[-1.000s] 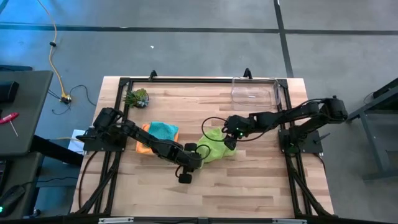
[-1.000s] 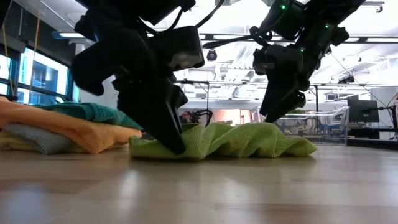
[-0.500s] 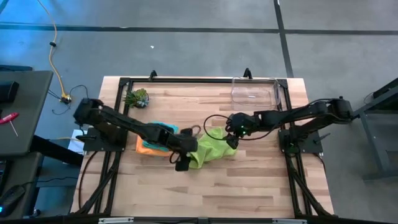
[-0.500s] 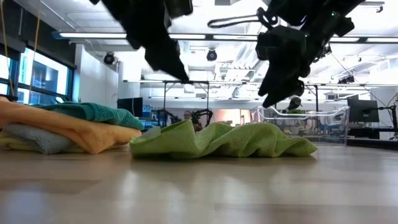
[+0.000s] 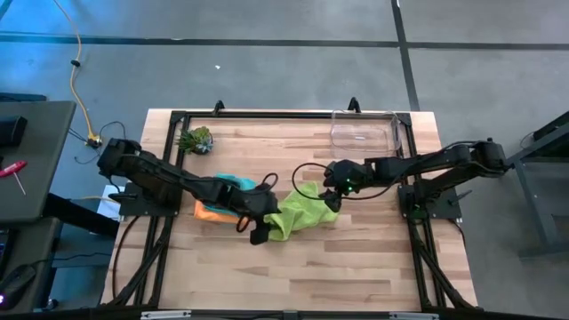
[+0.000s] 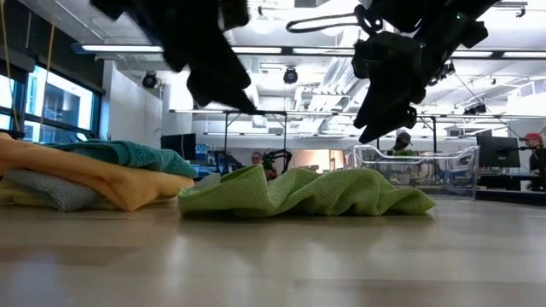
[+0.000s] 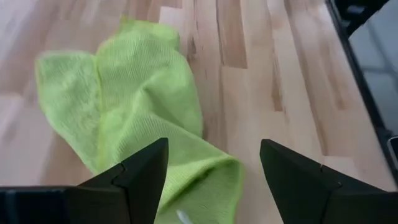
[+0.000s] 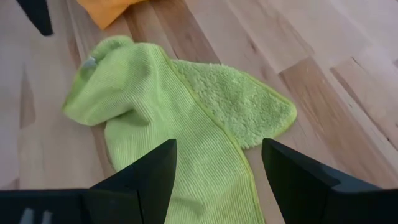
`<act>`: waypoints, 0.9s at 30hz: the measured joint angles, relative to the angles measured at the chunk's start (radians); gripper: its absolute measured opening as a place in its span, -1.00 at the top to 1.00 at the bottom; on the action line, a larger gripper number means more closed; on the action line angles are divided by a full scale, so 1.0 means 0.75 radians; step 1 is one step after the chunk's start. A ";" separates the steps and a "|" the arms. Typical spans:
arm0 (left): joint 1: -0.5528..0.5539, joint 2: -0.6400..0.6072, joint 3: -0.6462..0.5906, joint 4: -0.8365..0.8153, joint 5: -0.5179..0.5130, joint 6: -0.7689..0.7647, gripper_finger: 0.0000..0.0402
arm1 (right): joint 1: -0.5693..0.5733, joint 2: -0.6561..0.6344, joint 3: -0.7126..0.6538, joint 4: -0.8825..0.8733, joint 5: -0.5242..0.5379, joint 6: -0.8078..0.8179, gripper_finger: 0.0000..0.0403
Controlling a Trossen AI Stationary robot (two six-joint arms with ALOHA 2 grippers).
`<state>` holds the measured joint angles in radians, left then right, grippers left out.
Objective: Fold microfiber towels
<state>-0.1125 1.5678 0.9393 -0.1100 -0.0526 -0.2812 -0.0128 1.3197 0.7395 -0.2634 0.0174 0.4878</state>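
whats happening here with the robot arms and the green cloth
Two robot arms are folding microfiber towels on a wooden table. The lime green towel lies rumpled mid-table, held by neither. The left gripper hovers open above its near end; the right gripper hangs open over the far end. Teal, orange and grey towels sit stacked beside it.

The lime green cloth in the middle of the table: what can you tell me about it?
The lime green towel is a soft, fuzzy microfiber cloth with a stitched edge, ribbed on one face and fluffier on the other. It lies crumpled and partly folded over itself on the wooden table, beside a stack of folded towels. Nothing grips it: the left tool and right tool both hang open above it.
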 joint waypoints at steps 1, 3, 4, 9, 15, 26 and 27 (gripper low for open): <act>-0.002 -0.013 -0.046 0.054 0.000 -0.038 -0.22 | 0.000 0.001 0.000 -0.004 -0.001 0.000 -0.13; -0.010 -0.025 -0.127 0.191 0.008 -0.100 -0.22 | 0.001 0.001 0.000 -0.024 -0.002 0.001 -0.13; -0.011 -0.025 -0.160 0.236 0.015 -0.127 -0.22 | 0.001 0.001 0.000 -0.036 -0.003 0.001 -0.13; -0.019 -0.021 -0.240 0.293 0.010 -0.181 -0.22 | 0.001 0.026 -0.001 -0.107 0.028 0.068 -0.13; -0.019 -0.021 -0.244 0.370 -0.056 -0.184 -0.22 | -0.014 0.170 -0.003 -0.277 0.058 0.120 -0.13; -0.019 -0.022 -0.244 0.471 -0.060 -0.215 -0.22 | -0.050 0.267 -0.004 -0.308 -0.162 0.202 -0.08; -0.019 -0.021 -0.244 0.468 -0.062 -0.215 -0.22 | -0.045 0.267 -0.004 -0.309 -0.144 0.233 -0.06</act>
<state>-0.1268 1.5517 0.7563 0.2412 -0.0992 -0.4423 -0.0468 1.5200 0.7368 -0.4950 -0.0905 0.6626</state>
